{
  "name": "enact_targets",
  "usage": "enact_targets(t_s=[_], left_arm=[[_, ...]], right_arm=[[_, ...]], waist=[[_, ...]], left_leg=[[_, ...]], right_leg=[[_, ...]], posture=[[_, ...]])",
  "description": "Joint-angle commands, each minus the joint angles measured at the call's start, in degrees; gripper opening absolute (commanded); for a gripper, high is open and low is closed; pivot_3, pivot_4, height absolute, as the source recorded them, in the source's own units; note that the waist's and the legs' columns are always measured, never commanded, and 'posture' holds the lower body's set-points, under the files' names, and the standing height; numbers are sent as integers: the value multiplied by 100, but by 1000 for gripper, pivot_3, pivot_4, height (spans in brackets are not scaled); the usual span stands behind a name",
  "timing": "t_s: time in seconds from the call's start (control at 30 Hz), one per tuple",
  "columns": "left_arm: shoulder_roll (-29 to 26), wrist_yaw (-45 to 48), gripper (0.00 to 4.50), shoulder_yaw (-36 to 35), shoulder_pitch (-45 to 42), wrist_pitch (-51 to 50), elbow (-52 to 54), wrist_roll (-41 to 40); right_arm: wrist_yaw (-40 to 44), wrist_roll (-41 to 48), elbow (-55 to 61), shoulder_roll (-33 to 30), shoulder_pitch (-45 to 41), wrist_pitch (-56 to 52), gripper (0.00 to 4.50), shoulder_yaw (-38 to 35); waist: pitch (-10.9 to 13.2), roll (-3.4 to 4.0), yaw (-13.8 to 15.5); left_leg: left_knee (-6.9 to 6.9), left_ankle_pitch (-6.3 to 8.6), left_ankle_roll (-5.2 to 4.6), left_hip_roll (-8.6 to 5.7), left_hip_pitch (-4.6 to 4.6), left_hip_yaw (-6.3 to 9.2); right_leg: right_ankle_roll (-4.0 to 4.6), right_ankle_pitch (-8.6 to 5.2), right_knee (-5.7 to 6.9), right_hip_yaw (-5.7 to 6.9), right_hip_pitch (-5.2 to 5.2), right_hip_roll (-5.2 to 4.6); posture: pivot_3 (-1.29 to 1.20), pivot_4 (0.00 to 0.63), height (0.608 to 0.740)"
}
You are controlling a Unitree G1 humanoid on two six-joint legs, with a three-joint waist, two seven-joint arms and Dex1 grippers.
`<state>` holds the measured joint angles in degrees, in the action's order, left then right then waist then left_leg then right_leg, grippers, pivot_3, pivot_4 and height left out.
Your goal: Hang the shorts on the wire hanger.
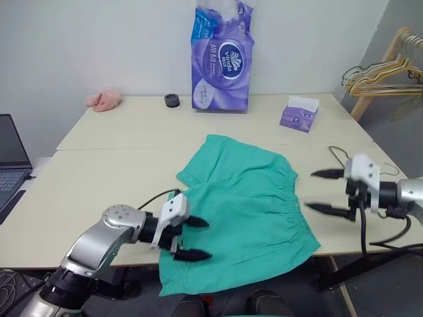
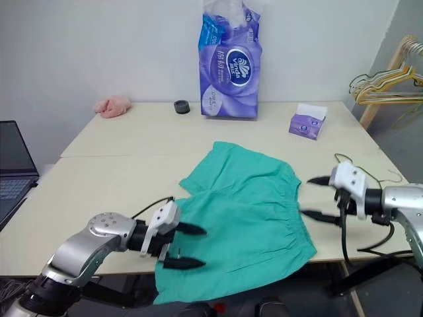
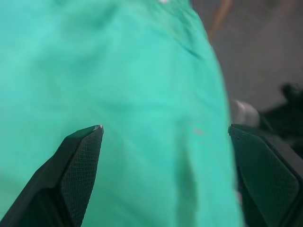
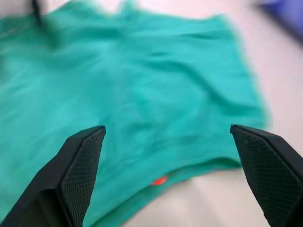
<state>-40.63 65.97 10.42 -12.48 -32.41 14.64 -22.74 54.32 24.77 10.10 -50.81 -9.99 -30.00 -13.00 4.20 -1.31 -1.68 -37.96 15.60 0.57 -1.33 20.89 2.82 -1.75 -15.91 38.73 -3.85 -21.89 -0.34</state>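
Lying flat across the near edge of the pale table (image 1: 119, 165), the shorts (image 1: 251, 205) spill partly over the front; soft teal fabric, gathered at the waistband on the right. The thin wire hanger (image 1: 340, 156) is glimpsed just behind the right gripper (image 1: 325, 191). Both the left gripper (image 1: 193, 239) and the right are spread wide, with nothing held. Slipping off the edge is judged a risk if the limp cloth is tugged nearward; the slender wire could be nudged away.

Even soft light, blurred wrist views
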Motion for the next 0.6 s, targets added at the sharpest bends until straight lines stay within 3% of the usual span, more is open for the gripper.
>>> enact_targets(t_s=[0.03, 0.1, 0.27, 0.6], left_arm=[[243, -465, 4484, -111, -445, 271, 31, 211], [343, -553, 4484, 23, -737, 412, -24, 388], [462, -565, 4484, 267, -1123, 525, -50, 594], [597, -381, 4484, 617, -1350, 648, 38, 684]], right_arm=[[-1484, -290, -369, 506, -48, -581, 4500, -486], [-2347, -474, -656, 826, -146, -905, 4500, -805], [-3188, -737, -1395, 889, -388, -1066, 4500, -1194], [-2969, -1153, -3293, 372, -873, -885, 4500, -801]], waist=[[-1, 0, 1], [-1, 5, -4], [-3, 25, -36], [-1, 25, -209]], left_leg=[[-1, 0, 1, 0, 2, 0], [-1, 0, 1, -2, 1, -9], [3, 0, 1, -5, 2, -29], [7, 3, -5, -3, -1, -43]], right_leg=[[-1, 1, 0, -1, 0, 0], [-2, 2, 3, -10, -3, 0], [-2, 2, 5, -23, -11, 10], [-5, 0, 3, -32, -11, 30]], posture=[[-54, 35, 740], [-59, 36, 740], [-76, 39, 740], [-94, 50, 740]])
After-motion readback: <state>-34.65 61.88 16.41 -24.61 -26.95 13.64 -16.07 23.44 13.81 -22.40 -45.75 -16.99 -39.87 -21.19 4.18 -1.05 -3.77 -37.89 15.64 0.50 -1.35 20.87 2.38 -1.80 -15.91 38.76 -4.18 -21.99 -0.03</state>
